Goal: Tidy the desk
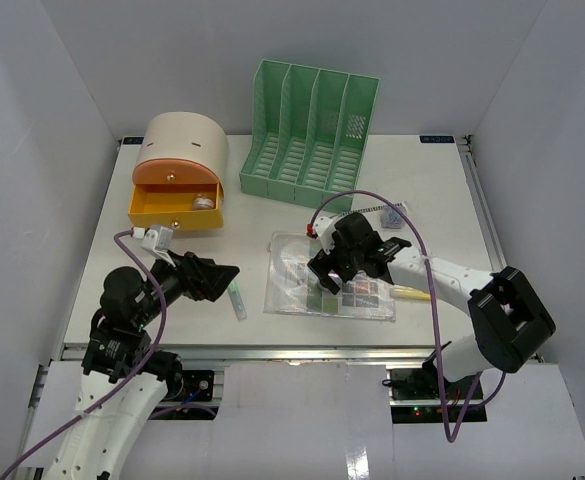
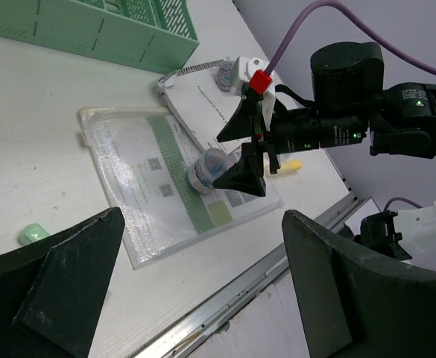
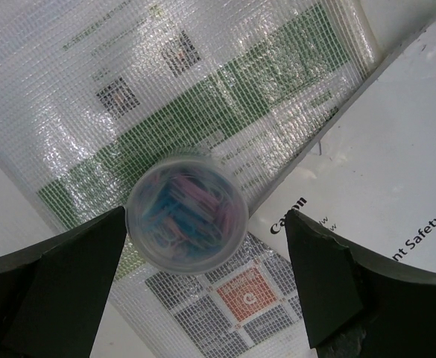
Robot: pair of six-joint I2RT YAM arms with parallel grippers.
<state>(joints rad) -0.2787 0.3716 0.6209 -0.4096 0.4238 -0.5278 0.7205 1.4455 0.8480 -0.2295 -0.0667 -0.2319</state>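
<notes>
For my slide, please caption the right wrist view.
Open right gripper above a clear tub of paper clips on a mesh pouch.

Desk [image 1: 432, 180] was a large, flat, white rectangular tabletop, lying level and filling the middle of the overhead view. Metal rails ran along its near and right edges. The surface was matte and partly covered.

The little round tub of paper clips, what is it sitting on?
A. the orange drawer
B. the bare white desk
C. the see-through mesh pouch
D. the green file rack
C: the right wrist view shows the tub of paper clips standing on the mesh pouch, whose gridded plastic shows all around it.
</notes>
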